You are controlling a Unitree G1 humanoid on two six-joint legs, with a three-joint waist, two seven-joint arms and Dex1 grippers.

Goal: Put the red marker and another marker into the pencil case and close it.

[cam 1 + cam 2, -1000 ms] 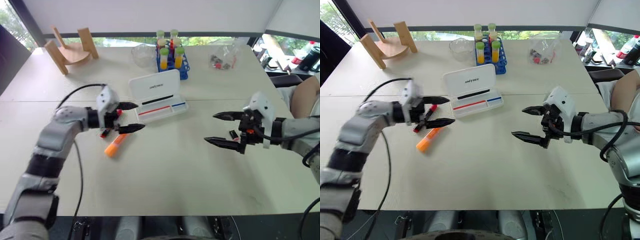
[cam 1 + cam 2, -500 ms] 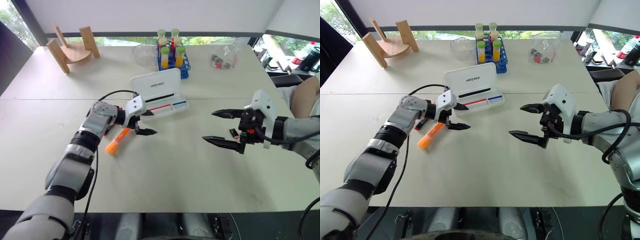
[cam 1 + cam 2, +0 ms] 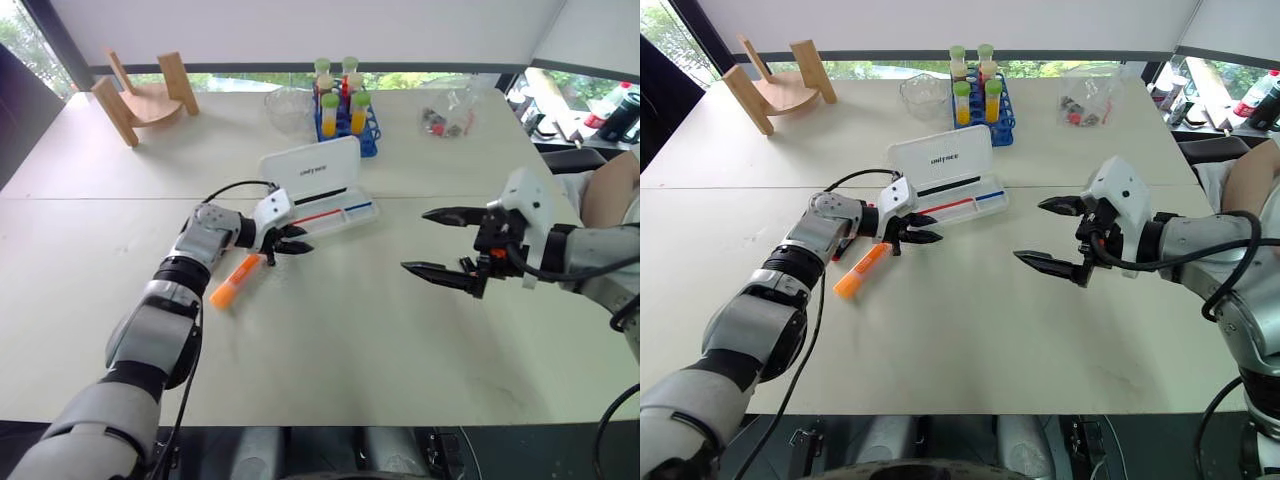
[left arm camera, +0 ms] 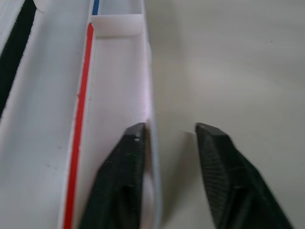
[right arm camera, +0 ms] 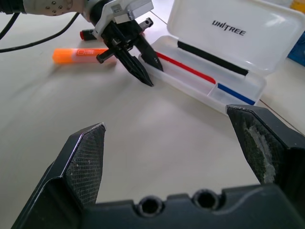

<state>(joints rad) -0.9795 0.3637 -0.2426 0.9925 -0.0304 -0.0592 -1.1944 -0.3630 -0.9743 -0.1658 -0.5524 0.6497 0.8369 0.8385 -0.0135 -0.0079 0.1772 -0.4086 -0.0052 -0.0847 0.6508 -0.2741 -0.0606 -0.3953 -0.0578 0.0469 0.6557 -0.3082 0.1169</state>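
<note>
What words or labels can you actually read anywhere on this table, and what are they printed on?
"UNITREE": dark letters on the inside of the open lid of the white pencil case.
The orange marker carries a small boxed label, too small to read.
The bottles at the far right edge have labels too blurred to read.
Nothing else bears readable text.

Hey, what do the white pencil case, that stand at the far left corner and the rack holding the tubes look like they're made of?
The pencil case looks like glossy, slightly translucent white plastic, with thin moulded walls and printed lettering on the lid. The stand looks like pale unfinished wood, probably plywood, with flat cut pieces and a matte tan face. The tube rack seems to be blue plastic; finer detail is hard to tell.
</note>
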